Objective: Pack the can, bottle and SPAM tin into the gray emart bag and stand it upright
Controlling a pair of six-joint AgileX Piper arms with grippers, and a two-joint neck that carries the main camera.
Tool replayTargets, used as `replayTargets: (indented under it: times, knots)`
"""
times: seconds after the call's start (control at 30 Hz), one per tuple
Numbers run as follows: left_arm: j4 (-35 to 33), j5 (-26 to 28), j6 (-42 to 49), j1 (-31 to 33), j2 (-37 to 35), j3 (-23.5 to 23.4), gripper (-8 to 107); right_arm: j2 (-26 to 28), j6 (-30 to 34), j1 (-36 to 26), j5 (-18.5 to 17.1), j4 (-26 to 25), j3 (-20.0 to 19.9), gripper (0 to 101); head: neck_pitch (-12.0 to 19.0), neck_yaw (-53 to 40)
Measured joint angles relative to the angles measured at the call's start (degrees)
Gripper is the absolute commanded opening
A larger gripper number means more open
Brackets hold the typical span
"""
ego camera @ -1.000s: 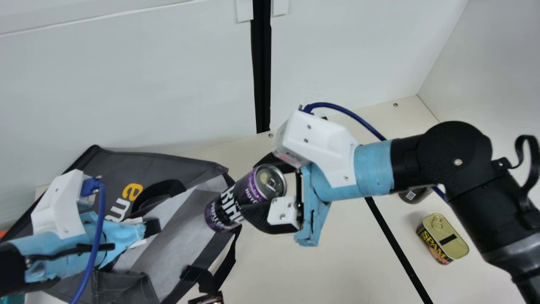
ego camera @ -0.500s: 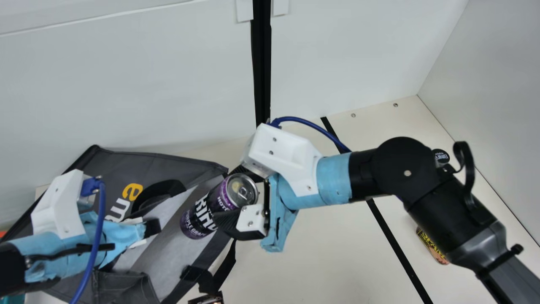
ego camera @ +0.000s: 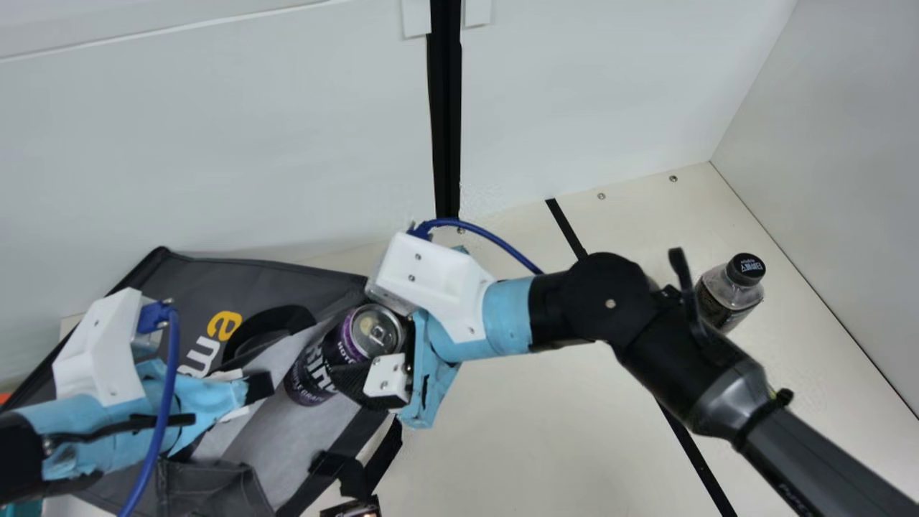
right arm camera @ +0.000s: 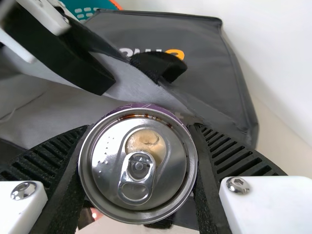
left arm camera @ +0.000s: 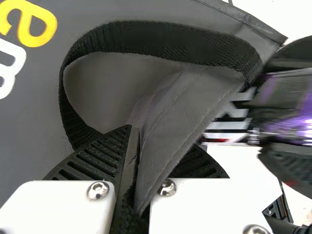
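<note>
Can is in the right gripper, tilted, base aimed at the mouth of the gray emart bag. Right fingers are parted by about the can's width, one pressed to each side; right wrist view has the lid and pull tab facing the camera, tab end toward the wrist. Base sits over the bag's pale lining. Can't tell how far inside it is, if at all.

Left gripper is at the bag mouth, pinching the gray fabric edge. Fingers are nearly together, just the flap between them. Black handle loops beside the pinch and runs down behind the left wrist view's near finger; can't tell if it's clamped too.

Bag is lying down, printed face up, mouth toward the right arm. Second black strap trails off the mouth side onto the table.

Bottle stands on the table beyond the right arm, black cap up, near the side wall, well apart from the bag. SPAM tin is almost all covered by the right arm, thin yellowish sliver peeking past it.

Teal basket with orange rim is just beside the bag, on the left arm's side. Small dark item sits below the strap, mostly cut off by the main view's edge; can't tell what it is.
</note>
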State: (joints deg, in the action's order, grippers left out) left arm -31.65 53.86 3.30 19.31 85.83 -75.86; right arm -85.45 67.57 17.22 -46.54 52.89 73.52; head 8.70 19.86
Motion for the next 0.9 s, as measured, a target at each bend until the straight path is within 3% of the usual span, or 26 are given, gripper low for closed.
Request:
replayTargets:
  times: [0.37, 0.9]
  knots:
    - [0.00, 0.00, 0.00, 0.00, 0.00, 0.00, -8, -5.88, 5.19, 3.95, 6.27, 5.28, -0.76, 0, 0.09, 0.00]
    - [0.00, 0.00, 0.00, 0.00, 0.00, 0.00, -8, -15.02, 8.83, 7.26, 10.29, 10.06, 2.50, 0, 0.00, 0.00]
